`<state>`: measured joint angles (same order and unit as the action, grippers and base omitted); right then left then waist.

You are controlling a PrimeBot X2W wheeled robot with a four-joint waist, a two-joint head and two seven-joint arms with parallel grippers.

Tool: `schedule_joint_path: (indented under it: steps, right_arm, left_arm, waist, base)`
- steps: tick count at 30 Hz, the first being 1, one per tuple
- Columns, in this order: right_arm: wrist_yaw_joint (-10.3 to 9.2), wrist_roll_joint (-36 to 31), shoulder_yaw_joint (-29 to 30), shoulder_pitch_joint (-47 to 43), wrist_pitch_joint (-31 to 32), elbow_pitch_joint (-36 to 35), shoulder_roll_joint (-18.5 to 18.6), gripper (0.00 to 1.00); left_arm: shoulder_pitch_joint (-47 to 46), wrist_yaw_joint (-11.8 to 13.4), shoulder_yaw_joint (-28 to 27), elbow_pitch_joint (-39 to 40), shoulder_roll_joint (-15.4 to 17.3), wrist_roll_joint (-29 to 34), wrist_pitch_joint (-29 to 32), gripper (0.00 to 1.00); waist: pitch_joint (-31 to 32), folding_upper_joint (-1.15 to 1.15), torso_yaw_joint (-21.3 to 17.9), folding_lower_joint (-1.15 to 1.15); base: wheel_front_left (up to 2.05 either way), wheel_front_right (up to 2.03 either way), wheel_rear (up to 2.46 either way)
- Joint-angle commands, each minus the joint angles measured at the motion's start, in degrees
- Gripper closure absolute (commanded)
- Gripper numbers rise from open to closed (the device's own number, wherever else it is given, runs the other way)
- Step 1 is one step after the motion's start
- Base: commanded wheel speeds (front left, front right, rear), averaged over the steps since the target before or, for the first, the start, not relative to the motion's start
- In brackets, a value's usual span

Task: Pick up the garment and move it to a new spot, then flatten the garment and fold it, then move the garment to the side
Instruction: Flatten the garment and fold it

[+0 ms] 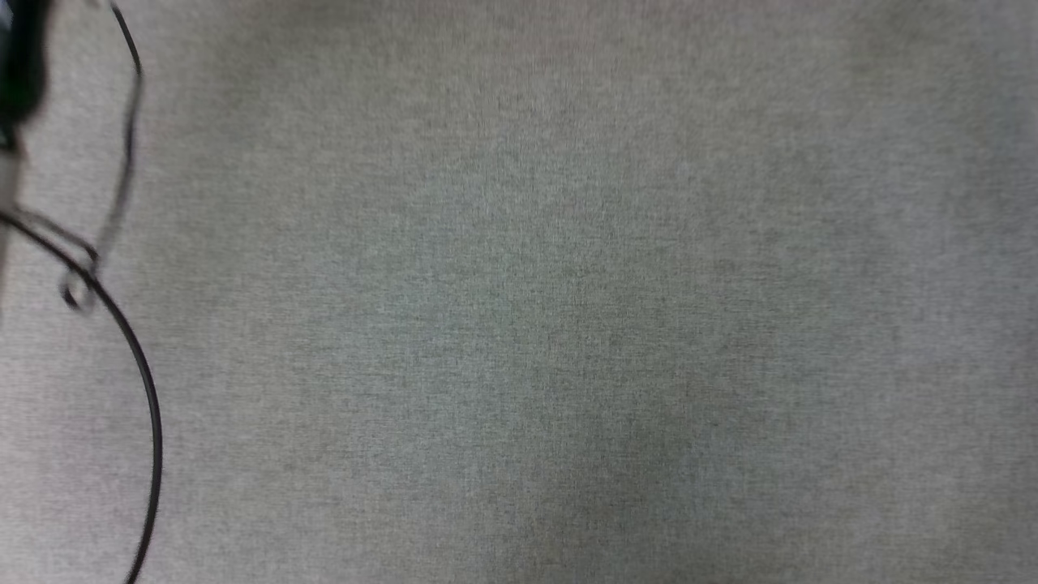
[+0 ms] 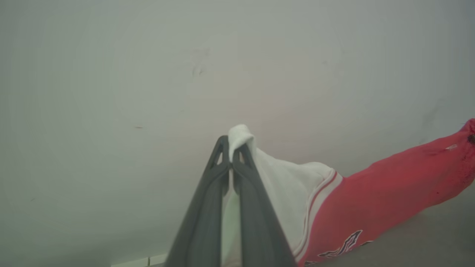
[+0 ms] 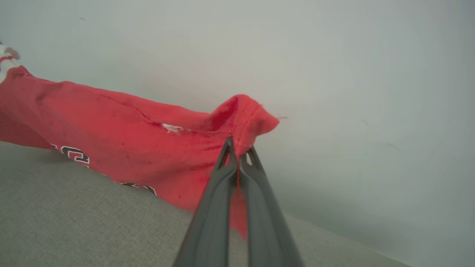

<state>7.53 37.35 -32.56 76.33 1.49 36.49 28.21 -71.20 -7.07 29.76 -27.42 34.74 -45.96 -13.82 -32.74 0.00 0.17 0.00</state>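
One garment (image 2: pixel 389 185) is held up between two grippers, each with two long dark fingers. In the left wrist view, the left gripper (image 2: pixel 232 148) is seen clenched on one white sleeve (image 2: pixel 285 185), with a small fold of white cloth pinched at the fingertips and poking out just above them. To the right of these fingers one band of red-and-white striped trim (image 2: pixel 319 200) is seen, and beyond it the red body is stretched away towards the right edge. Part of the black, white-outlined lettering (image 2: pixel 345 244) is visible low down, to the right of the finger bases.

In the right wrist view, the right gripper (image 3: pixel 240 148) is seen clamped on one red hem corner (image 3: pixel 248 111), which is bunched just above the fingertips. From there the red cloth is drawn taut to the left of the fingers, and a strip of it hangs down between them. Two patches of lettering are seen along the lower edge, well left of the fingers. One grey cloth surface (image 3: pixel 74 215) lies below the garment, whose lower edge appears to rest on it. One pale wall (image 3: pixel 371 92) is seen behind the fingertips.

In the head view, the same grey cloth is shown, and along its left edge two dark cable strands (image 1: pixel 146 389) are seen meeting at one small ring (image 1: pixel 77 292).
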Motion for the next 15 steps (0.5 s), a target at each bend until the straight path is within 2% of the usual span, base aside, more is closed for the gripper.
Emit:
schedule_joint_path:
  steps: [1, 3, 7, 15]
  right_arm:
    - [-0.07, 1.0, -0.5, -3.2, -0.6, -1.2, 1.1, 1.00]
    - [-0.07, 1.9, -1.7, -7.9, -0.7, -3.1, 2.5, 1.00]
    - [-0.07, 3.4, -2.7, -16.7, -0.4, -6.6, 5.2, 1.00]
    - [-0.07, 4.8, -3.0, -32.5, 0.9, -10.9, 6.5, 1.00]
  left_arm:
    - [3.7, 0.5, -0.1, 1.5, 0.5, -0.4, -0.5, 1.00]
    - [9.5, 1.7, -0.2, 4.1, 1.0, -1.0, -0.8, 1.00]
    - [21.7, 5.4, -0.6, 11.0, 1.8, -2.1, -1.1, 1.00]
    - [43.5, 11.1, -0.8, 21.5, 2.3, -5.7, -1.3, 1.00]
  waist:
    - [2.3, 0.00, 0.1, 0.00]
    - [4.0, 0.00, 0.2, 0.00]
    - [8.0, 0.00, 0.4, 0.00]
    - [15.8, 0.00, 0.3, 0.00]
  base:
    - [0.00, 0.00, 0.00]
    - [0.00, 0.00, 0.00]
    - [0.00, 0.00, 0.00]
    - [0.00, 0.00, 0.00]
